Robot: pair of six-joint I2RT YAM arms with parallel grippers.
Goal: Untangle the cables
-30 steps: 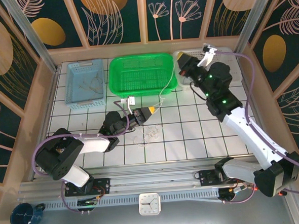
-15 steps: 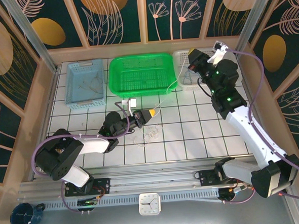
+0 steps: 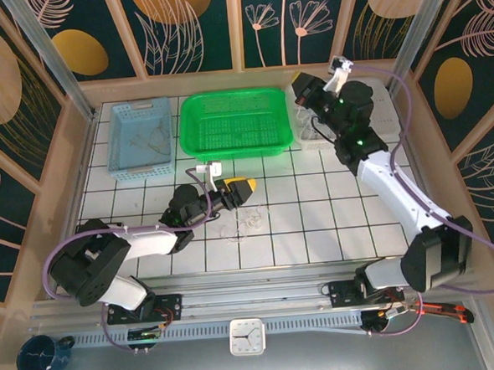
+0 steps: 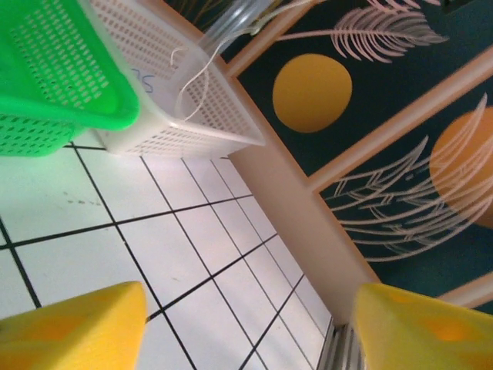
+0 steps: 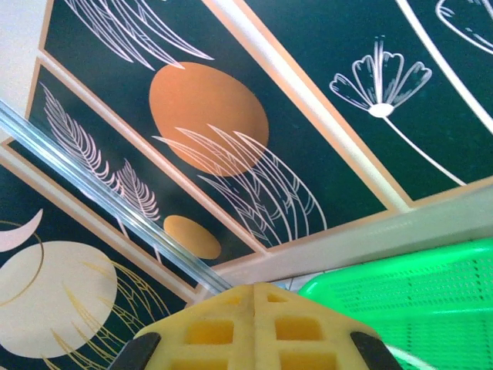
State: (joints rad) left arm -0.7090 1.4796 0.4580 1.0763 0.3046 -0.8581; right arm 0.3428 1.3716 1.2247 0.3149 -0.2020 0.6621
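A small clump of thin cables (image 3: 241, 227) lies on the white tiles just in front of my left gripper (image 3: 246, 190). That gripper hovers low over the floor, open, its yellow fingertips (image 4: 69, 327) wide apart with only tile between them (image 4: 246, 324). A whitish cable (image 4: 189, 77) hangs in a curve into the white basket (image 4: 192, 131). My right gripper (image 3: 298, 85) is raised above that basket (image 3: 316, 140) at the back right. It is shut; its yellow pads (image 5: 231, 331) meet, and no wire shows between them (image 5: 256, 308).
A green basket (image 3: 233, 94) stands at the back centre. A blue basket (image 3: 119, 142) at the back left holds some thin wires (image 3: 148, 141). Wooden walls ring the tiled floor. A clock (image 3: 247, 337) and a mug (image 3: 39, 355) sit by the near rail.
My left gripper has opened and the whitish cable no longer runs from it toward the baskets. The right arm swung back left over the white basket.
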